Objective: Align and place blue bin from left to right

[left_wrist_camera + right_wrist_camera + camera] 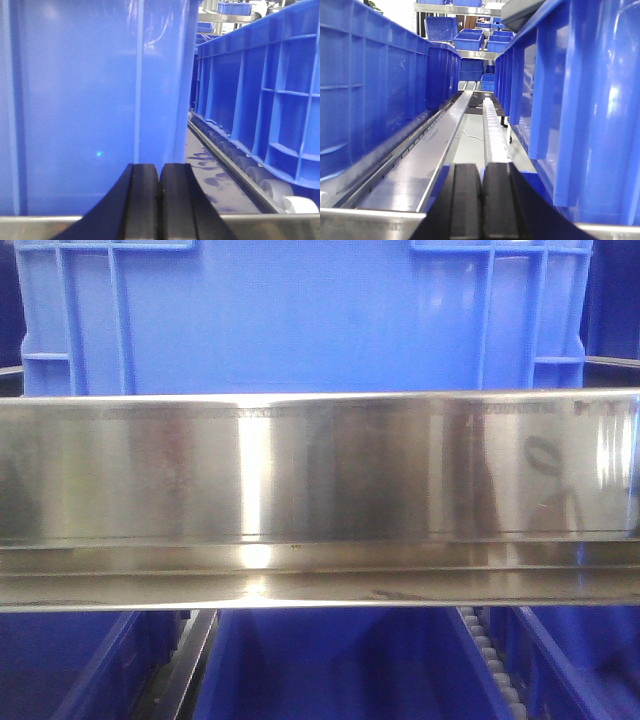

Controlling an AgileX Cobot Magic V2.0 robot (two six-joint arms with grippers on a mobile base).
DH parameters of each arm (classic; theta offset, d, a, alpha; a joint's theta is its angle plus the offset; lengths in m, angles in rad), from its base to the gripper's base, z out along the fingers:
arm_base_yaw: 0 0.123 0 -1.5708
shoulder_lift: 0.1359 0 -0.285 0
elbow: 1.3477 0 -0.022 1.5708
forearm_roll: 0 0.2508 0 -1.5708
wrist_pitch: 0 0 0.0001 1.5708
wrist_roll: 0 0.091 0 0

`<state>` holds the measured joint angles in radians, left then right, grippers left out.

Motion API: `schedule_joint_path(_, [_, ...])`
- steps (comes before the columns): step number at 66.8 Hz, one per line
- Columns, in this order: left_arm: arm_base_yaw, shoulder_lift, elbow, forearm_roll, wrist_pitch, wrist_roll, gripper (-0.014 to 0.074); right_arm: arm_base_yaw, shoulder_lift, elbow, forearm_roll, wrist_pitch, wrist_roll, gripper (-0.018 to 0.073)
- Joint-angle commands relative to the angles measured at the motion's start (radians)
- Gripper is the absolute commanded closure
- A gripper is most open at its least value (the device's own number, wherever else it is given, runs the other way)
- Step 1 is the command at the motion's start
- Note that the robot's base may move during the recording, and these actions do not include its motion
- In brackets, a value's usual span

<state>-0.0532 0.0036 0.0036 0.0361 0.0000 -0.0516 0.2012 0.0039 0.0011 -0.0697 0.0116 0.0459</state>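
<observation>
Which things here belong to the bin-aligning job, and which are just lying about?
Job: blue bin; left hand and right hand, both shut on nothing.
Lying about: steel rail; lower crates; roller track; ribbed crate; shelved bins far back.

blue bin (300,315): top cut off by the front view's upper edge; base hidden behind the steel rail (320,470).
blue wall (75,100): just ahead of the left jaws, blurred, its top cut off.
far crates (470,37): well beyond the right jaws, contents too small to tell.
</observation>
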Motion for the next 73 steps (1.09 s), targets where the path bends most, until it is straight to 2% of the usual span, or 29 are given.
schedule_joint_path(1, [0.001,-0.004,-0.004,-0.007,-0.017,-0.004,0.0707,0.001,-0.004,-0.001,0.002,-0.021,-0.003,0.0645])
schedule_joint_path(25, [0.001,-0.004,-0.004,-0.007,-0.034,-0.004,0.0707,0.001,-0.004,-0.001,0.002,-0.021,-0.003,0.0645])
schedule_joint_path(30, [0.001,-0.004,-0.004,-0.007,-0.093,-0.004,0.0707,0.001,-0.004,-0.001,0.002,-0.031,-0.003,0.0645])
schedule_joint_path(37, [0.001,-0.004,-0.004,-0.007,-0.241,-0.004,0.0707,0.001,-0.004,-0.001,0.002,-0.074,-0.003,0.0645])
schedule_joint_path(42, [0.001,-0.004,-0.004,-0.007,-0.328,-0.004,0.0707,0.001,-0.004,-0.001,0.002,-0.153,-0.003,0.0645])
schedule_joint_path(45, [0.001,-0.004,-0.012,-0.007,-0.339,-0.004,0.0707,0.001,-0.004,-0.001,0.002,-0.218,-0.003,0.0645])
schedule_joint_path(50, [0.001,-0.004,-0.071,-0.007,-0.281,-0.004,0.0707,0.001,-0.004,-0.001,0.002,-0.274,-0.003,0.0645])
schedule_joint_path(56, [0.001,-0.004,-0.165,-0.007,-0.168,-0.004,0.0707,0.001,-0.004,-0.056,0.002,-0.265,-0.003,0.0645])
schedule_joint_path(65, [0.001,0.036,-0.325,-0.007,0.000,-0.004,0.0707,0.001,-0.004,-0.212,0.002,-0.152,-0.003,0.0645])
schedule_joint_path(73, [0.001,0.126,-0.454,-0.007,0.067,-0.004,0.0707,0.001,0.038,-0.365,0.002,-0.012,0.023,0.0645])
